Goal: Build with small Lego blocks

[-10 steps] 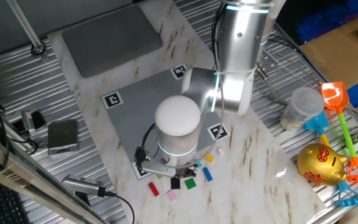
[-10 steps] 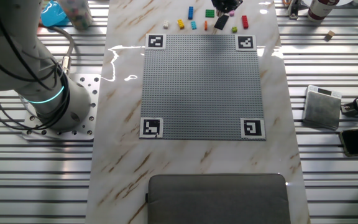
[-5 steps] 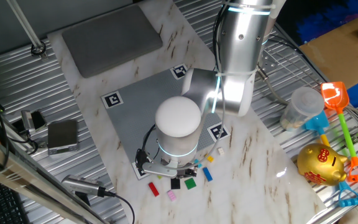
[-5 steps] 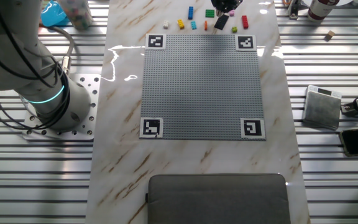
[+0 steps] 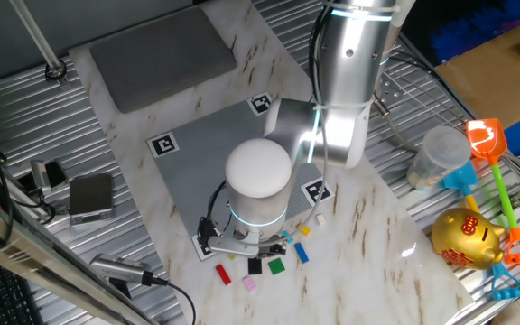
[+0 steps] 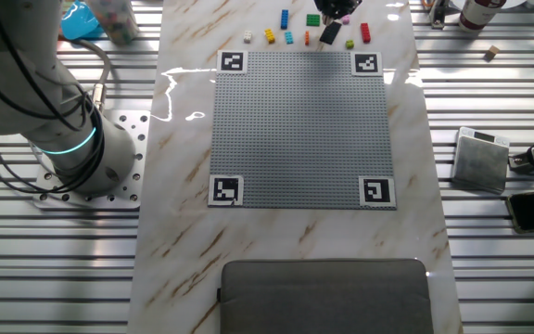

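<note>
Small Lego blocks scattered on the marble worktop just beyond the grey studded plate's far edge. Tool low among them, partly hidden; jaws told to close, grip impossible to tell.

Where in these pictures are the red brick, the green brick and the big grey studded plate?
red brick [image 6: 365, 33], the other fixed view, middle of its top.
green brick [image 5: 276, 266], one fixed view, centre of its top face.
grey studded plate [image 6: 299, 130], the other fixed view, bare studs near its middle.
</note>
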Tool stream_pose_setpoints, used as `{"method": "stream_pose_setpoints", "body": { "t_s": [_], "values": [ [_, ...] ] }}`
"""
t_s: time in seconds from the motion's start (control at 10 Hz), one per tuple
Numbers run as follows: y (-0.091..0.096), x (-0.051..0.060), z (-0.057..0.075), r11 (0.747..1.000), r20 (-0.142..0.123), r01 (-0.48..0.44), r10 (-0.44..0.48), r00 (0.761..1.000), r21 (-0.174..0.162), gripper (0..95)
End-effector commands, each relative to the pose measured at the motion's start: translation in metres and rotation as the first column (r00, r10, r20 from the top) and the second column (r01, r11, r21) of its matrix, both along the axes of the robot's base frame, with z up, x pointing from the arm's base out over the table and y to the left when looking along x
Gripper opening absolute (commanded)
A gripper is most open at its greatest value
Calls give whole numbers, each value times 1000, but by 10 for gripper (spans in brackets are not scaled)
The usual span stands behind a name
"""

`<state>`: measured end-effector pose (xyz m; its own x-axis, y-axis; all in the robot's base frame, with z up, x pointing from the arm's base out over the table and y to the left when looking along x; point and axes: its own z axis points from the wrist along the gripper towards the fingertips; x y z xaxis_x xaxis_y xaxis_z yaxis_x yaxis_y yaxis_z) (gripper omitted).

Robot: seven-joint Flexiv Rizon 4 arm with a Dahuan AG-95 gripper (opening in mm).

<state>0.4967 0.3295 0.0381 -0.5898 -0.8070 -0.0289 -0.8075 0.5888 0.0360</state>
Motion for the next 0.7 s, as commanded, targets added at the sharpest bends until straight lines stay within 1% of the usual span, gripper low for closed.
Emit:
{"method": "stream_pose_setpoints", "body": {
  "t_s": [0.1,0.3,0.5,0.7],
  "values": [
    [1,0,-1,1000,-11,-26,26,1000,5,0],
    [1,0,-1,999,-8,-49,49,999,9,0],
    [2,1,-1,999,-6,-48,48,999,11,0],
    [9,6,-6,999,-6,-43,43,999,2,0]
  ]
}}
